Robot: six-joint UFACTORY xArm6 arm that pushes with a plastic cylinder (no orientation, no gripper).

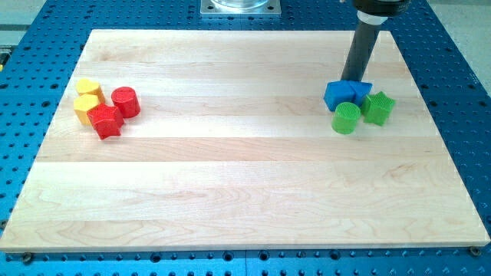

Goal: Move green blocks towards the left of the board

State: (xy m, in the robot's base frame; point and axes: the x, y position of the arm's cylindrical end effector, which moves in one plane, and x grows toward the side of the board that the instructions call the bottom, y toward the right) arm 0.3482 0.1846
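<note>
Two green blocks sit at the board's right: a green cylinder [346, 118] and a green star-shaped block [378, 107] just to its right. Two blue blocks [347, 93] touch them from above. My tip [353, 80] is at the upper edge of the blue blocks, above the green ones, with the rod rising toward the view's top. The tip's very end is partly hidden behind the blue blocks.
At the board's left is a cluster: two yellow blocks [87, 100], a red cylinder [125, 102] and a red star-shaped block [106, 121]. The wooden board [230, 176] lies on a blue perforated table. A metal mount [241, 7] is at the view's top.
</note>
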